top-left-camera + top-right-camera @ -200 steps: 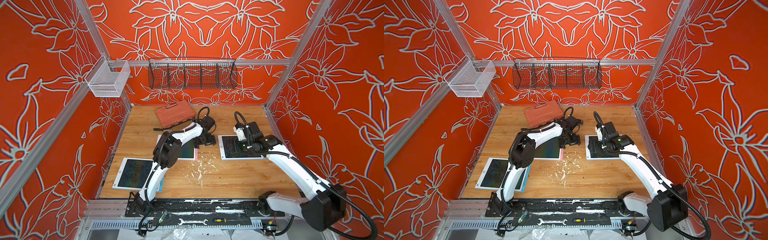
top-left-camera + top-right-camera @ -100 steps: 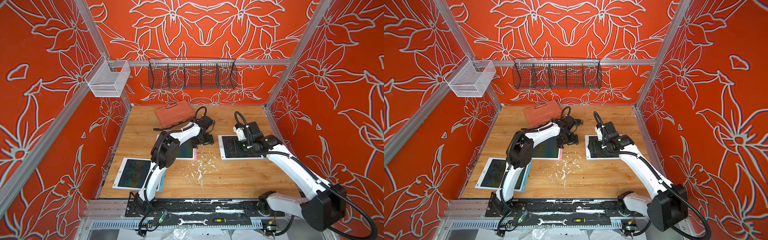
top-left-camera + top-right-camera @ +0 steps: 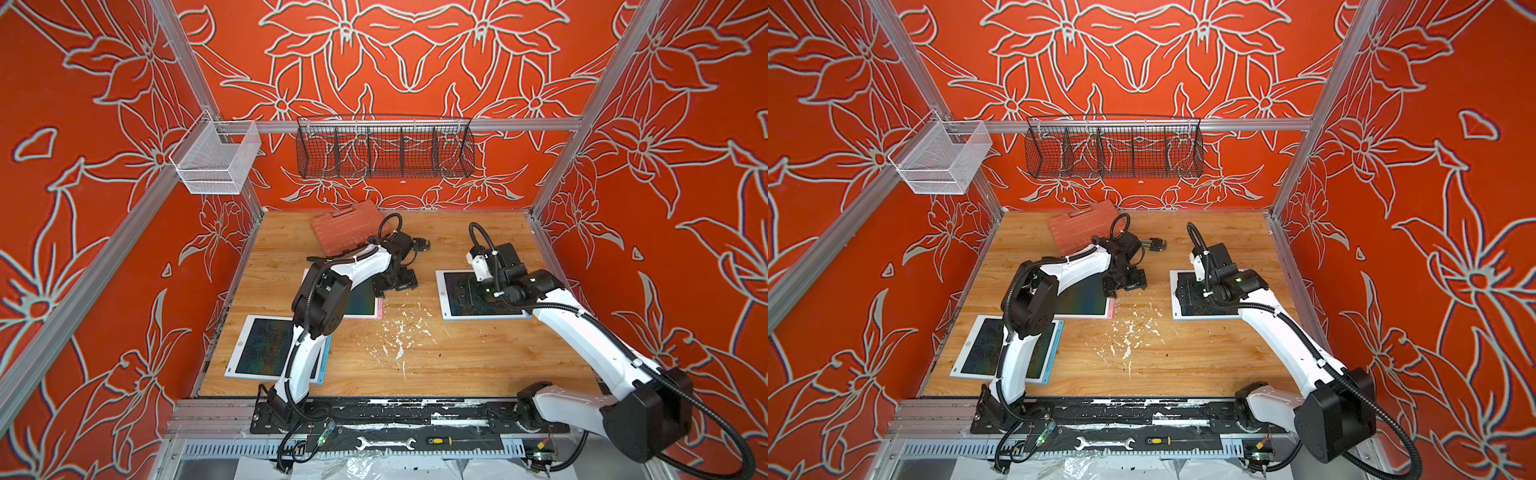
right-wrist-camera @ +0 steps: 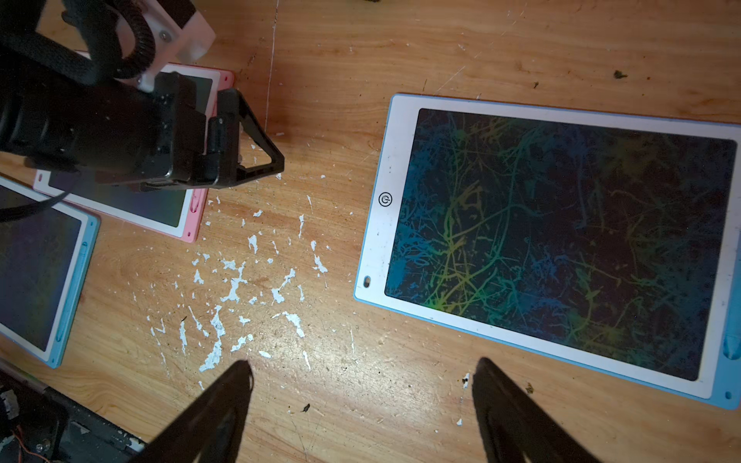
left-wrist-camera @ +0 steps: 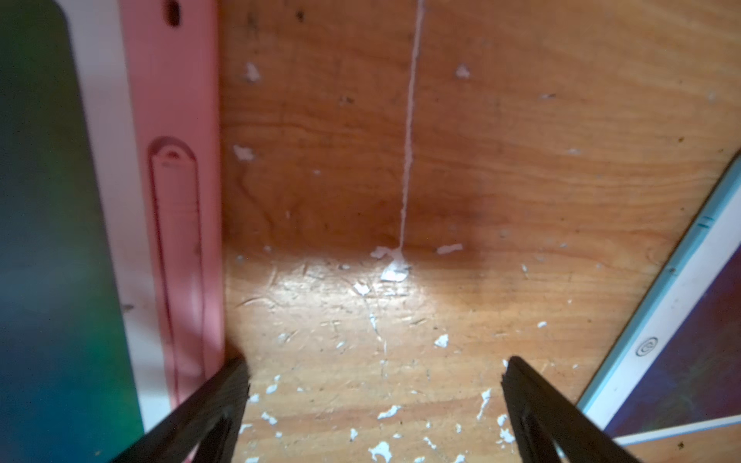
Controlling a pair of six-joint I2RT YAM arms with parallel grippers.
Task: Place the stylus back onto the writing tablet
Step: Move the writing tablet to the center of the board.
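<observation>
- In both top views the left arm (image 3: pixel 353 266) reaches across the pink tablet (image 3: pixel 361 301), and its end hangs low over the edge that faces the right tablet (image 3: pixel 469 309). The right arm (image 3: pixel 1287 328) ends above that right tablet. A third tablet (image 3: pixel 259 345) lies at the front left of the table (image 3: pixel 457 361), and a red case (image 3: pixel 345 226) lies at the back.
- Left wrist: the left fingers (image 5: pixel 216 409) stand wide apart and hold nothing, above bare wood flecked with white. One tip is just beside the pink tablet's rim. The stylus (image 5: pixel 178 260), also pink, appears to lie flat in the slot along that rim. A corner of the right tablet shows on the far side.
- Right wrist: the right fingers (image 4: pixel 224 401) are spread and empty, over the table between the pink tablet and the right tablet. The left fingers show here at the pink tablet's edge. I cannot tell whether they touch it.
</observation>
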